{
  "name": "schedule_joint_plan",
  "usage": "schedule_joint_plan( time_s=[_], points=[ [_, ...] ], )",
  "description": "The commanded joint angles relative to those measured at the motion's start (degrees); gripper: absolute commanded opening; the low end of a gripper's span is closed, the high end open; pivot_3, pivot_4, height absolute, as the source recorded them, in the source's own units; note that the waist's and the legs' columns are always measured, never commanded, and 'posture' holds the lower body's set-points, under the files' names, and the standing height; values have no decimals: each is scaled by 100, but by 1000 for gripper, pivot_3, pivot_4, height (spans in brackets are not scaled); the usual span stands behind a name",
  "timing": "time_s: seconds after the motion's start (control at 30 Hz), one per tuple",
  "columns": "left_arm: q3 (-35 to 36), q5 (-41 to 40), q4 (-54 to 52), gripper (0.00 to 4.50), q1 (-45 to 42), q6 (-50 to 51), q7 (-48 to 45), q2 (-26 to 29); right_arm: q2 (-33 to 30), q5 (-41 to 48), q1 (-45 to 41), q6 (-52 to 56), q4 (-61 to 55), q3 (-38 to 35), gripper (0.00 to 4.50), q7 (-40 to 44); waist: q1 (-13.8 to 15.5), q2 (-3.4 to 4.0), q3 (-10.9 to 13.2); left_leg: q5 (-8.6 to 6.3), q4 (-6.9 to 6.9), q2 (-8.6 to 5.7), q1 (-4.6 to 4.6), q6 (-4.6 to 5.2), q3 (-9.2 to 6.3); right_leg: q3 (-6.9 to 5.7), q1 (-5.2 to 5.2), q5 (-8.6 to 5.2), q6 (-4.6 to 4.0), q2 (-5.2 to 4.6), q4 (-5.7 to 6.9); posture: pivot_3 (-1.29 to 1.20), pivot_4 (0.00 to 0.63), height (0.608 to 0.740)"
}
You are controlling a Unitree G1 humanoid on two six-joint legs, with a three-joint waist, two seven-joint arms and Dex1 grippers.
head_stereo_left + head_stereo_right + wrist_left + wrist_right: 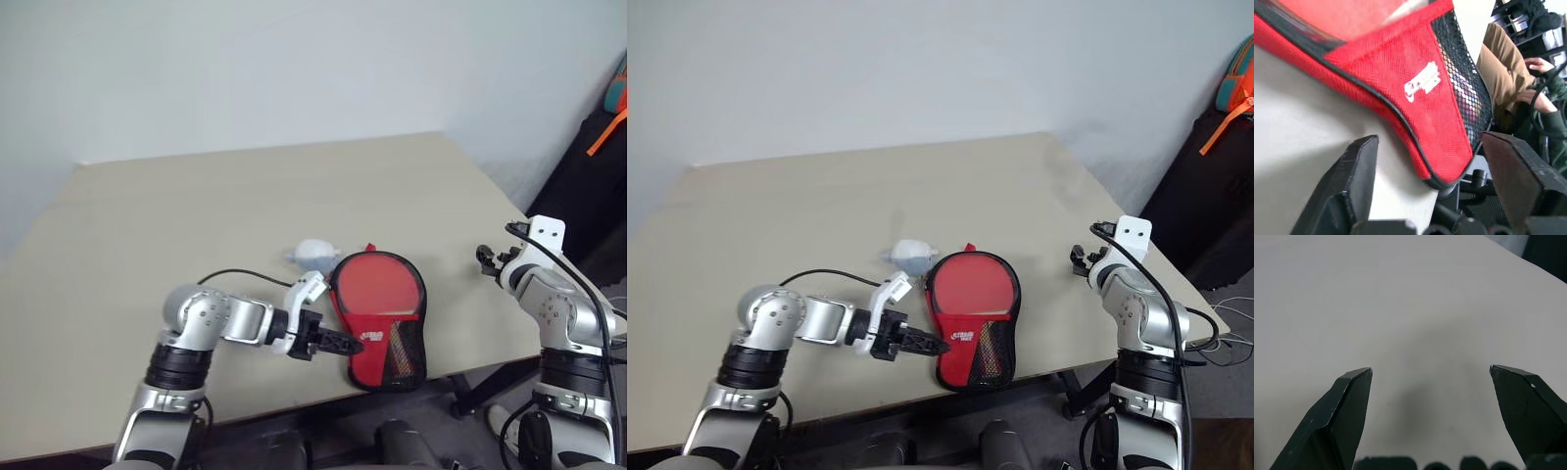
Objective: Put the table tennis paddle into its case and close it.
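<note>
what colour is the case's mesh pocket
Black mesh over red fabric on the case, clearest in the left wrist view.

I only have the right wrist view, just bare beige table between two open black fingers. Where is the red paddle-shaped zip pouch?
Observer: The red paddle-shaped zip pouch lies near the front edge of the beige table, mesh pocket up, toward the left arm's side.
Operator: And the left tool?
Observer: The left tool is open, its fingers either side of the pouch's narrow handle end.
Operator: Anything else on the table?
Observer: A small whitish-grey lump sits just behind the pouch's round end.
Operator: Where's my right tool relative to all that?
Observer: The right tool hovers open near the table's right edge, well apart from the pouch.
</note>
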Motion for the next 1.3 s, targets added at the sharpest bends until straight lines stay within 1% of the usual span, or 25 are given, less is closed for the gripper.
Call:
schedule_joint_plan(
  time_s=[0.03, 0.07, 0.1, 0.2, 0.33, 0.43, 0.47, 0.5, 0.6, 0.7, 0.8, 0.9, 0.97, 1.1, 1.3],
  points=[
    [-627, 1052, -604, 3421, -76, -1924, -967, 688, -168, 48, -251, -175, -108, -48, 4187, 200, 2, 0, 0, 0, 1, 0, -1, -1, 1, 1, 0, 0, 0, 0, -1, 0, 0, 740],
    [-932, 1502, -666, 3421, -78, -2628, -1212, 824, -205, 153, -302, -205, -156, -38, 4187, 384, 3, 0, 1, 0, 0, 0, -1, -2, 3, 2, 2, 0, -1, 0, -7, 0, 0, 740],
    [-1125, 1765, -617, 3421, -107, -3039, -1350, 840, -248, 218, -349, -255, -205, 9, 4187, 563, 7, 3, 1, 0, 0, 0, -2, -4, 8, 4, 2, 0, -1, -2, -8, 0, 0, 740],
    [-1395, 2276, 40, 3421, -363, -3533, -1066, 221, -328, 282, -643, -493, -180, 281, 4187, 1069, 15, 3, 3, 0, 5, -9, -4, -3, 15, 8, 9, 0, 0, -12, -15, 0, 0, 740],
    [-1768, 2588, 322, 3421, -496, -3834, -1033, -702, -164, 103, -1401, -817, 673, 659, 4187, 1277, -12, -4, 6, 0, 17, -8, -5, -1, 14, 8, 9, 1, 3, -10, -9, 0, 0, 740],
    [-2458, 3163, 439, 3421, -394, -4201, -1071, -974, 138, 243, -2011, -836, 1339, 836, 4187, 1517, -35, -1, 4, 2, 4, -7, 1, 1, 12, 9, 7, 1, 2, -6, -1, 0, 0, 740],
    [-2521, 3145, 535, 3421, -380, -4081, -1113, -1064, 266, 332, -2233, -793, 1559, 883, 4187, 1647, -38, 2, 4, 2, -1, -6, 3, 2, 11, 11, 6, 1, 2, -3, 1, 0, 0, 740],
    [-2529, 2995, 635, 3421, -415, -3676, -1185, -1129, 391, 413, -2456, -704, 1805, 889, 4187, 1744, -43, 5, 5, 2, -2, -5, 4, 2, 11, 14, 4, 2, 2, 1, 3, 0, 0, 740],
    [-2490, 2709, 524, 3421, -353, -3096, -1366, -1210, 721, 455, -3204, -637, 2717, 1033, 4187, 2110, -94, 10, 6, 3, -2, -5, -1, 4, 4, 15, 0, 7, 11, 4, 8, 0, 0, 740],
    [-2344, 2703, 521, 3421, -295, -2863, -1228, -1358, 997, 456, -3865, -493, 3668, 1240, 4187, 2675, -107, 10, 4, 3, 0, -6, -2, 4, -4, 13, 8, 9, 15, 4, 6, 0, 0, 740],
    [-2384, 2860, 524, 3421, -307, -2941, -1238, -1341, 1257, 236, -4257, -752, 4545, 1481, 4187, 3068, -116, 10, 3, 3, -3, -7, -1, 4, -12, 10, 16, 10, 17, 5, 2, 0, 0, 740],
    [-2378, 2872, 513, 3421, -261, -2919, -1202, -1413, 1509, -145, -4471, -1136, 5470, 1845, 4187, 3406, -110, 9, 2, 3, -3, -7, -1, 4, -28, 0, 21, 9, 17, 8, 3, 0, 0, 740],
    [-2365, 2863, 501, 3421, -236, -2879, -1182, -1448, 1566, -261, -4560, -1261, 5810, 1925, 4187, 3536, -110, 10, 2, 3, -1, -8, -2, 3, -33, -3, 22, 10, 17, 8, 5, 0, 0, 740],
    [-2340, 2874, 457, 3421, -188, -2860, -1141, -1459, 1722, -522, -4705, -1384, 6286, 2170, 4187, 4101, -139, 12, 3, 3, 5, -11, -7, 3, -38, -4, 21, 10, 17, 8, 8, 0, 0, 740],
    [-2296, 2944, 484, 3421, -184, -2902, -1093, -1493, 1904, -892, -4828, -1540, 6648, 2348, 4187, 4533, -145, 14, 1, 5, 6, -11, -1, -1, -53, -4, 21, 10, 17, 19, 22, 0, 0, 740]
  ],
)
